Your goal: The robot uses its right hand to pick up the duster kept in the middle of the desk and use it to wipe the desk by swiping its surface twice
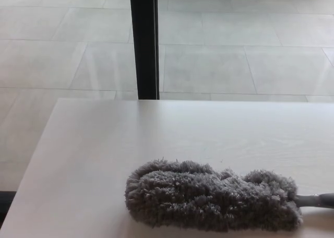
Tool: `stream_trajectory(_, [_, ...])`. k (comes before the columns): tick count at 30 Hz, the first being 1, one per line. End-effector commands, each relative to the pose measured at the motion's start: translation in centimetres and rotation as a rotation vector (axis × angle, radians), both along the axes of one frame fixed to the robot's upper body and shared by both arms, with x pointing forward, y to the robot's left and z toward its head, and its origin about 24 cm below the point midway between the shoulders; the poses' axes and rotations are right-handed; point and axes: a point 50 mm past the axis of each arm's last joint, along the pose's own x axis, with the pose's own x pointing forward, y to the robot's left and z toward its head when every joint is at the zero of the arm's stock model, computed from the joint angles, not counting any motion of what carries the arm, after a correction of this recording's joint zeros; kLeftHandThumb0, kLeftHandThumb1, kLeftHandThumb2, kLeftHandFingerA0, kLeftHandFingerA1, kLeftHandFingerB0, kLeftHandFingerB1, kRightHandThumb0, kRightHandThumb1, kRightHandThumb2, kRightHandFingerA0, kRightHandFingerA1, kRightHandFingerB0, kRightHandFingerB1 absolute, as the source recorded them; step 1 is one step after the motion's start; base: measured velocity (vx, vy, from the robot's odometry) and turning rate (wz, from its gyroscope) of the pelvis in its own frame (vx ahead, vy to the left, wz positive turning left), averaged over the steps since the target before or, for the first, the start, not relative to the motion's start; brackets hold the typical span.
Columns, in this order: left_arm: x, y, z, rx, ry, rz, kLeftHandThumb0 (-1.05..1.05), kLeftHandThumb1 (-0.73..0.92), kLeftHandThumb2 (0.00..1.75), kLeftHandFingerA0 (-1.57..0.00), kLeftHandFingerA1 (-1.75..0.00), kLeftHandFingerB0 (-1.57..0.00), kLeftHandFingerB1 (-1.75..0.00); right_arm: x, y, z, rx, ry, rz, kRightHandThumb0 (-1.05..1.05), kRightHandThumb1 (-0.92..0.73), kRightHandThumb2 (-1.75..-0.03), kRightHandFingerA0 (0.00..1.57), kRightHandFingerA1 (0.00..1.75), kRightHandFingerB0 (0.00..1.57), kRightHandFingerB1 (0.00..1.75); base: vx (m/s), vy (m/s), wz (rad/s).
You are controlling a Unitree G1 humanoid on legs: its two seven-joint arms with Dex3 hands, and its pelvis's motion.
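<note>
Duster (211,201): grey shaggy microfibre-looking head, fluffy and matt; its handle (315,200), sticking out right of the head, looks like smooth grey plastic with a slight sheen. Desk (104,159) under the duster: pale wood-grain finish, smooth, matt. Floor (235,55) beyond the desk's far edge: large light tiles, polished, faint reflections. Post (144,42) behind the desk: black, smooth, semi-gloss.

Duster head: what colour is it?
Grey, fluffy duster head, on the white desk; the head view shows it.
</note>
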Motion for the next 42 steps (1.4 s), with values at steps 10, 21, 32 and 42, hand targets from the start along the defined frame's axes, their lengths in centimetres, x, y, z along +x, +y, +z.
stream_trajectory(10, [1.2, 0.9, 0.9, -0.008, -0.067, 0.017, -0.56, 0.65, 0.59, -0.65, -0.64, -0.54, -0.48, 11.1, -7.1, 10.2, -0.147, -0.729, -0.299, -1.01, -0.64, -1.05, 1.12, 1.4, 0.02, 0.65, 0.0, 0.0, 0.0])
stream_trajectory(21, [1.2, 0.8, 0.8, -0.016, -0.061, 0.014, -0.56, 0.65, 0.59, -0.66, -0.65, -0.55, -0.47, 25.2, 2.6, 18.3, -0.108, -1.113, 0.468, -0.84, -0.71, -0.62, 0.48, 0.63, 0.26, 0.39, 0.0, 0.0, 0.0])
stream_trajectory(32, [1.4, 0.9, 0.9, -0.02, -0.074, 0.014, -0.58, 0.65, 0.6, -0.68, -0.72, -0.55, -0.5, 27.8, 15.3, 17.1, -0.016, -1.006, 1.065, -0.83, -0.68, -0.61, 0.45, 0.47, 0.31, 0.33, 0.0, 0.0, 0.0])
stream_trajectory(42, [1.8, 1.2, 1.2, 0.006, -0.049, -0.028, -0.57, 0.66, 0.6, -0.6, -0.64, -0.6, -0.5, 27.1, 21.6, 14.2, -0.097, -0.783, 1.485, -0.67, -0.67, -0.61, 0.37, 0.56, 0.28, 0.32, 0.0, 0.0, 0.0])
